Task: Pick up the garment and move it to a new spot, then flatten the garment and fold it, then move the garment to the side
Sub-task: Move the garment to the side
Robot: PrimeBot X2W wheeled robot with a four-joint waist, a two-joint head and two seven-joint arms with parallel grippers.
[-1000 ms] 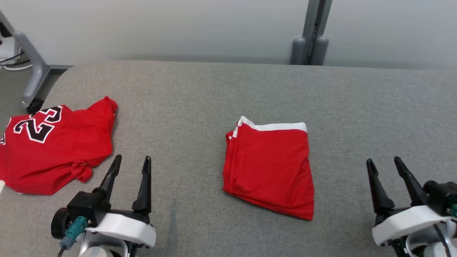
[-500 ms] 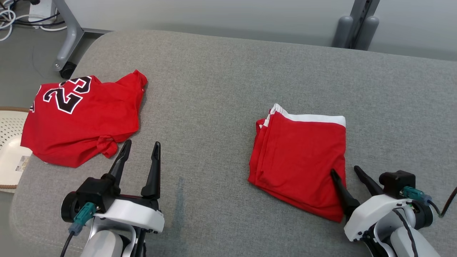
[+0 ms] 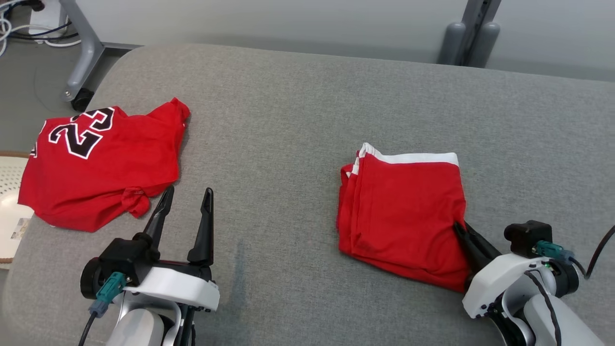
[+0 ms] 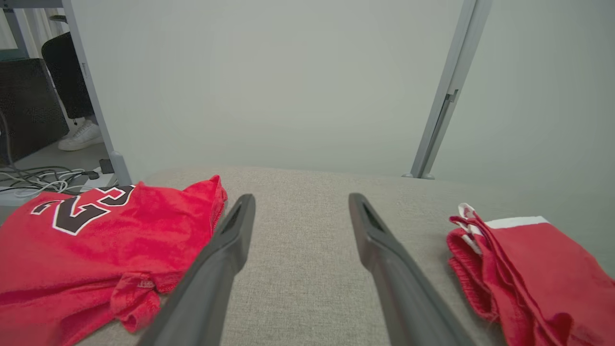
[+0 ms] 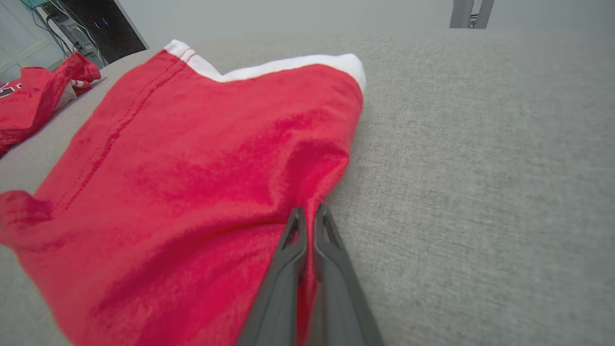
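**Head view:** the folded red garment (image 3: 401, 216) lies flat on the grey table (image 3: 288, 96), centre-right of frame, white band along its top edge. The right gripper (image 3: 459, 227) comes in from the lower right, fingers closed and pinching the garment's right edge. The left gripper (image 3: 188, 190) is at lower left with fingers spread wide, holding nothing and parked over bare table. A red jersey (image 3: 101, 158) with "23" on it sits crumpled at the left, well apart from the garment.

My read is that folding is done and this is the grab for the move to the side.
- The pinch is on one edge only, so check it has all layers.
- The stacked layer edges are on the far left of the fold and will trail or fan open.
- Lift low or drag slowly, with no swing.
- Head for the bare table on the right, away from the jersey.

Container: a pale perforated basket-like thing (image 3: 9, 187) is cut off at the left edge. I can't tell what's in it.

**Left wrist view:** the fingers rise from the bottom, wide apart, with only table between them. The jersey (image 4: 96, 240) is at lower left and the garment (image 4: 528, 269) at lower right, layers visible along its near edge.

**Right wrist view:** the fingers are pressed together at bottom centre, with red cloth (image 5: 216, 158) bunched up and creased at the tips. The grip looks shallow, so it risks slipping or taking only the top layer.
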